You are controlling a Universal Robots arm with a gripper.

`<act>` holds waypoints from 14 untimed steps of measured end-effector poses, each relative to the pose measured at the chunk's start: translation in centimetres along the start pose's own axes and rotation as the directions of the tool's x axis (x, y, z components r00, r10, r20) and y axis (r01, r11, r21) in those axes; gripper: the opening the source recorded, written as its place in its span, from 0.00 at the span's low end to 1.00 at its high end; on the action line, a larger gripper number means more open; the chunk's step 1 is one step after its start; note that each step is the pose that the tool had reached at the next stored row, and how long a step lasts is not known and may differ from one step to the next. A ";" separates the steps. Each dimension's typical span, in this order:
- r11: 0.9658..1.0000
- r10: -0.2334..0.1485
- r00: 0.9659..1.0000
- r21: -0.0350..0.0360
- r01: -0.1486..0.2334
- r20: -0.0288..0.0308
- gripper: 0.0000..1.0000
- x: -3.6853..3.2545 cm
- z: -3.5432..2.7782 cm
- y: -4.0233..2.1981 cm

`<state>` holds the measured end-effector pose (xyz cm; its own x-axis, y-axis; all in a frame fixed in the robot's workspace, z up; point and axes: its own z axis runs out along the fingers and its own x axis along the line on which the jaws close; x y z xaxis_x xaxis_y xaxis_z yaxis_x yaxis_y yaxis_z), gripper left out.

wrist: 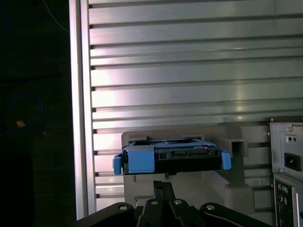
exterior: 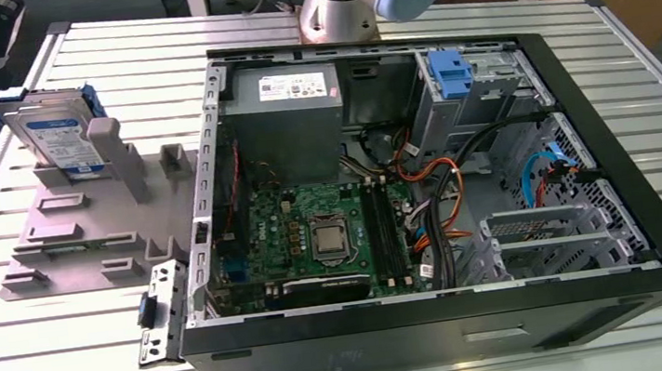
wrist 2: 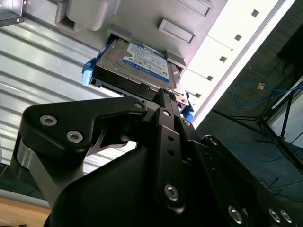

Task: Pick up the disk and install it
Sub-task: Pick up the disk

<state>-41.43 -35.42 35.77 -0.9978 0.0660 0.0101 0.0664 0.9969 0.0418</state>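
The disk (exterior: pixel 56 132) is a silver hard drive with a blue-and-white label in a blue carrier. It stands on edge in the grey slotted holder (exterior: pixel 76 243) at the exterior view's left. In the second wrist view the disk (wrist 2: pixel 142 64) shows its labelled face, and in the first wrist view the disk (wrist: pixel 173 158) shows its blue handle end. My gripper (wrist: pixel 163 185) points at that end from a distance, its fingers together with nothing between them. In the second wrist view the gripper (wrist 2: pixel 171 96) has its tips lined up with the disk's edge.
An open black computer case (exterior: pixel 431 183) lies on the slatted metal table (exterior: pixel 117 60), with motherboard, cables and a blue-latched drive bay (exterior: pixel 449 74) at its far corner. The arm's base (exterior: pixel 342 6) stands behind the case. The case's rear panel (wrist: pixel 286 161) is beside the holder.
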 end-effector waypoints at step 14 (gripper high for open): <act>0.999 -0.052 0.999 0.000 0.052 -0.002 0.11 0.00 0.00 0.00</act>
<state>-41.44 -35.42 35.77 -0.9999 0.0139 0.0100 0.0143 0.9990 0.0418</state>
